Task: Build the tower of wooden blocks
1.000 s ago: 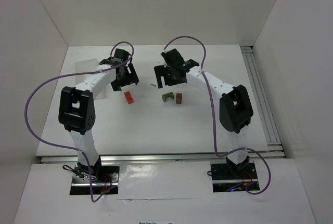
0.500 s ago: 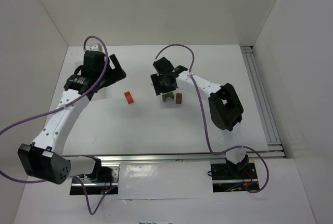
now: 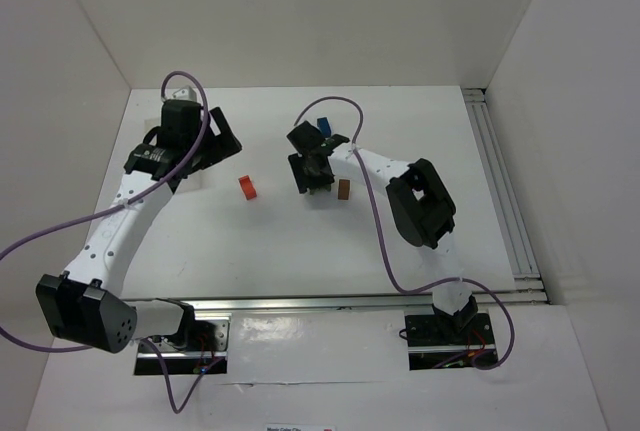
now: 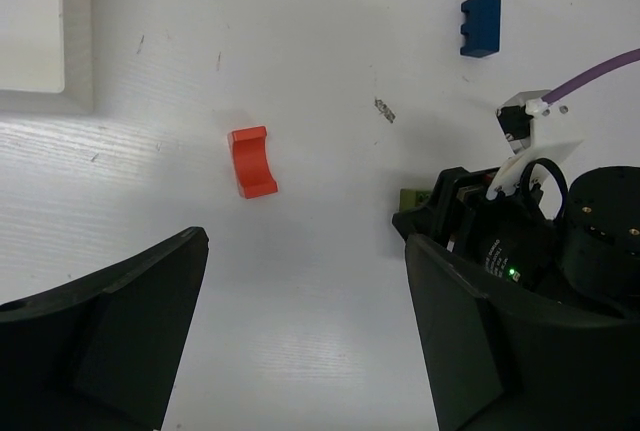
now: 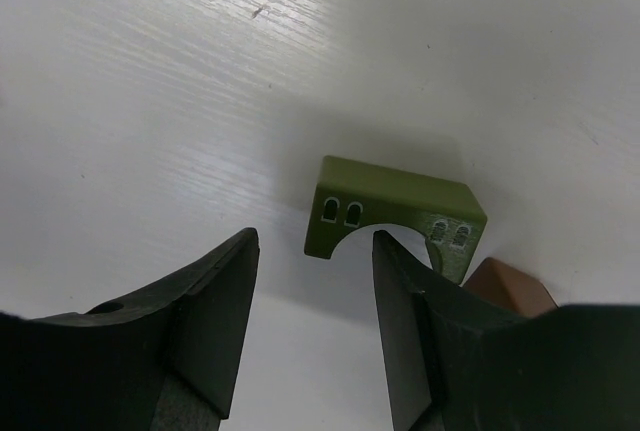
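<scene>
1. Green block [image 5: 395,213]: an olive arch with small white windows painted on both legs. It lies on the table [image 5: 150,101], just beside the brown block [image 5: 512,287].
2. Right gripper [image 5: 314,276]: spread, empty, tips at the arch.
3. Red block [image 4: 251,162]: curved cutout, lies alone. Blue block [image 4: 480,25]: notched, well apart.
4. Left gripper [image 4: 303,251]: spread wide, empty, near the tray [image 4: 30,31].

Table [image 5: 150,61]: white, semi-gloss, fine streaky grain, a few scuffs. Olive green block [image 5: 395,201]: matt painted wood, white printed windows. Brown-orange block [image 5: 512,289] at its 4 o'clock: same matt paint. Red block [image 4: 251,162] and blue block [image 4: 480,25]: smooth, flat paint. Right gripper [image 5: 312,251]: matt black plastic. Cable [image 4: 600,72]: purple sheath, slight sheen. Rail [image 3: 320,302] along table's 6 o'clock edge: bare metal.
</scene>
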